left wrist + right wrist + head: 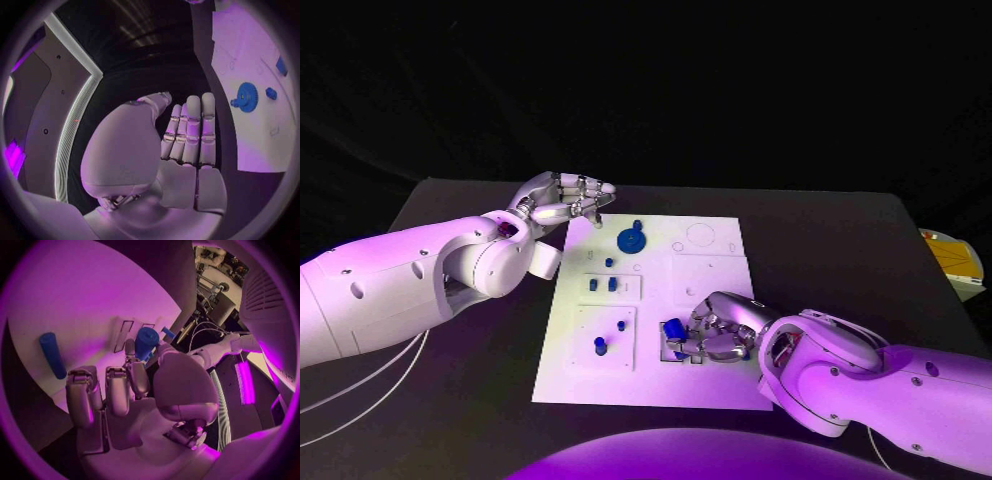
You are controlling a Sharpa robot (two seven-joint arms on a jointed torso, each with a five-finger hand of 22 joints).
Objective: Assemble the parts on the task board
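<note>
Two hands work: the right hand [715, 335] pinches a blue peg [146, 341] over the board [718, 270], partly hiding it; the left hand [564, 203] hovers empty, fingers straight together.

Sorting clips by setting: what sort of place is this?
Likely a robotics lab test bench: a black table against a dark backdrop, a white task board with small blue parts, and cabling and equipment behind.

— What carries everything here?
— A black table [848, 240], dark and matte.
— And directly on it?
— The white task board [711, 290] lies flat at its centre. Out at three o'clock, a yellowish object [952, 260] sits at the table's edge; I cannot tell what it is.
</note>
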